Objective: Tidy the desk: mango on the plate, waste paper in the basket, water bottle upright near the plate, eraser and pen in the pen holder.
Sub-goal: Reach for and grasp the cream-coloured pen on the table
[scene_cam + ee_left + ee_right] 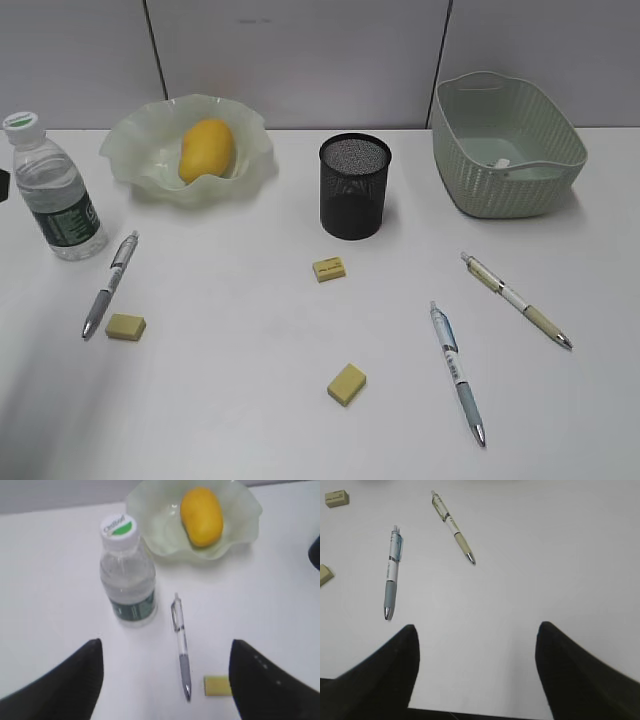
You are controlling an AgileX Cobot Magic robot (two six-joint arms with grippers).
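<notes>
Desk surface (pixel 240 420): white, viewed at a downward slant.

Nearest items. Eraser A (pixel 346 384), yellow, at 6 o'clock from desk centre, lying flat. Blue-grey pen (pixel 458 373) at 4 o'clock, tip toward the near edge. Beige pen (pixel 516 299) just beyond it at 3 o'clock, lying slantwise, apart from the blue-grey pen.

Middle row. Eraser B (pixel 126 327) at 8 o'clock, just beside the tip of the grey pen (pixel 110 284), which lies nearly lengthwise. Eraser C (pixel 329 268) near centre, directly in front of the pen holder (pixel 354 186).

Far row. Water bottle (pixel 52 188), upright with white cap on, at 9 o'clock, near the plate (pixel 135 150). Plate: pale green, wavy rim, at 11 o'clock. Mango (pixel 206 150): yellow, lying in the plate. Pen holder: black mesh cup, upright at 12 o'clock; none of the pens or erasers listed is in it. Basket (pixel 505 142): pale green, woven sides, at 1 o'clock, with a small white scrap of waste paper (pixel 501 163) on its floor.

Left gripper (pixel 165 680): fingers wide apart, holding nothing, hovering over the desk near the grey pen and eraser B.

Right gripper (pixel 475 672): fingers wide apart, holding nothing, above bare desk on the near side of the two right-hand pens.
</notes>
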